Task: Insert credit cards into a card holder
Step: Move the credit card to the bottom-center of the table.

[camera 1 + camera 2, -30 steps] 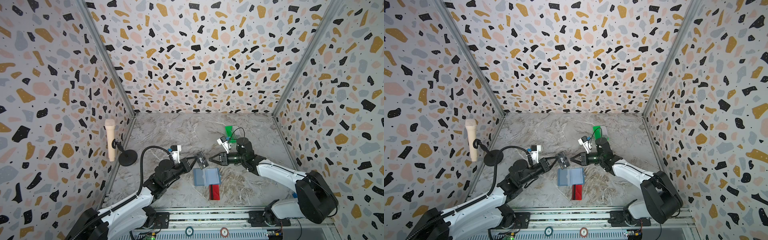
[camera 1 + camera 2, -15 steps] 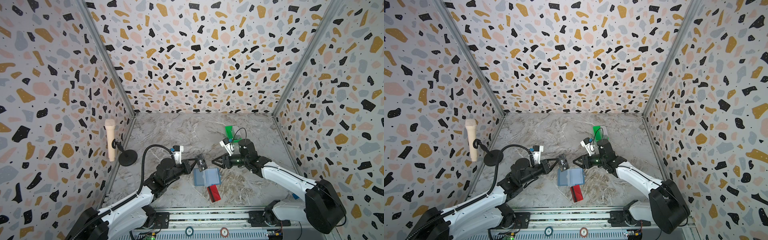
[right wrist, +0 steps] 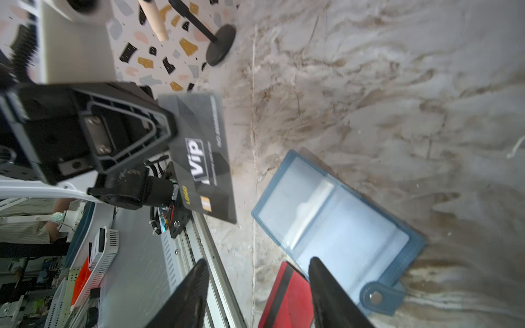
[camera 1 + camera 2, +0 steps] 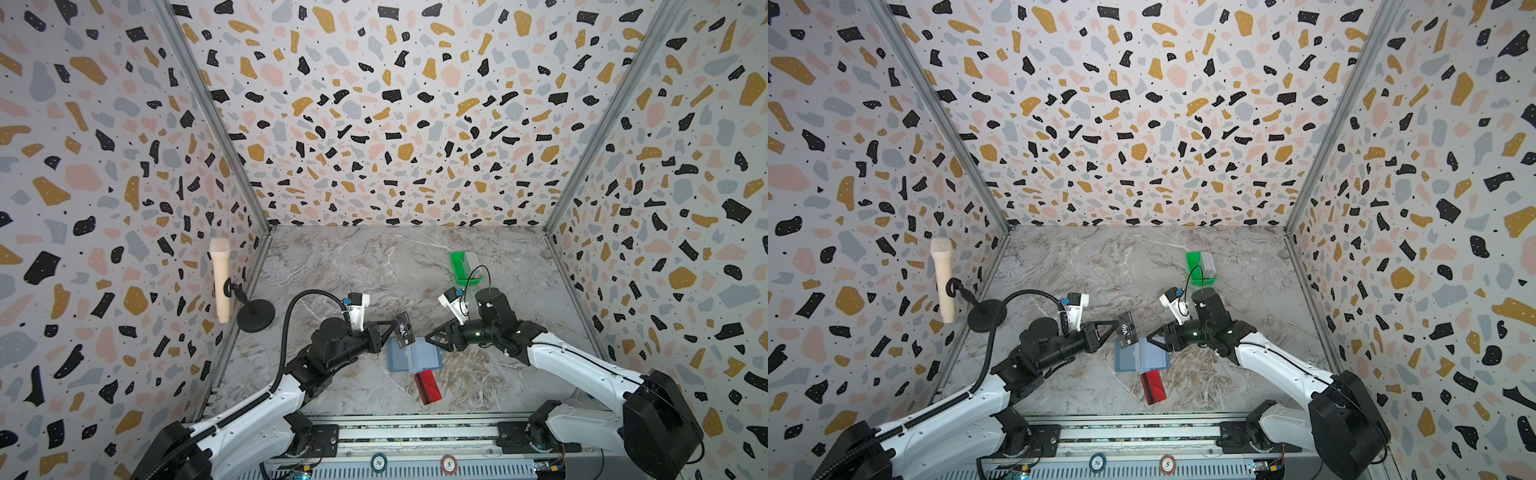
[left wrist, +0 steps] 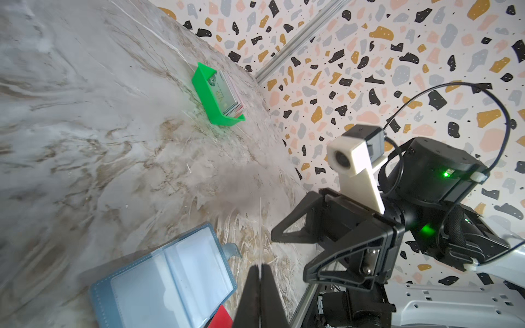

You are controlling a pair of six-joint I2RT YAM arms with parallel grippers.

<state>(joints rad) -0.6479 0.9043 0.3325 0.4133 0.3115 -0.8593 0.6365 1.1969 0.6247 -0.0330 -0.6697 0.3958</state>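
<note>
My left gripper (image 4: 395,325) (image 5: 260,268) is shut on a black credit card marked VIP (image 4: 404,331) (image 4: 1128,331) (image 3: 203,159), held upright just above the left edge of the card holder. The card holder (image 4: 413,354) (image 4: 1141,354) (image 5: 167,281) (image 3: 341,224) is a blue wallet lying open and flat, its clear sleeves up. My right gripper (image 4: 432,338) (image 4: 1154,337) (image 3: 258,284) hovers open at its right edge with nothing between the fingers. A red card with a dark stripe (image 4: 428,387) (image 4: 1153,386) (image 3: 287,298) lies on the table near the holder's front edge.
A bright green tray (image 4: 457,262) (image 4: 1192,262) (image 5: 204,93) with a stack of several cards (image 5: 225,95) stands at the back right. A microphone on a round black stand (image 4: 220,278) (image 4: 942,278) is by the left wall. A metal rail (image 4: 415,428) runs along the table's front.
My right gripper has spread its jaws wider and dropped nearer to the card holder's right edge. The left gripper has lowered slightly with the black card in it.
</note>
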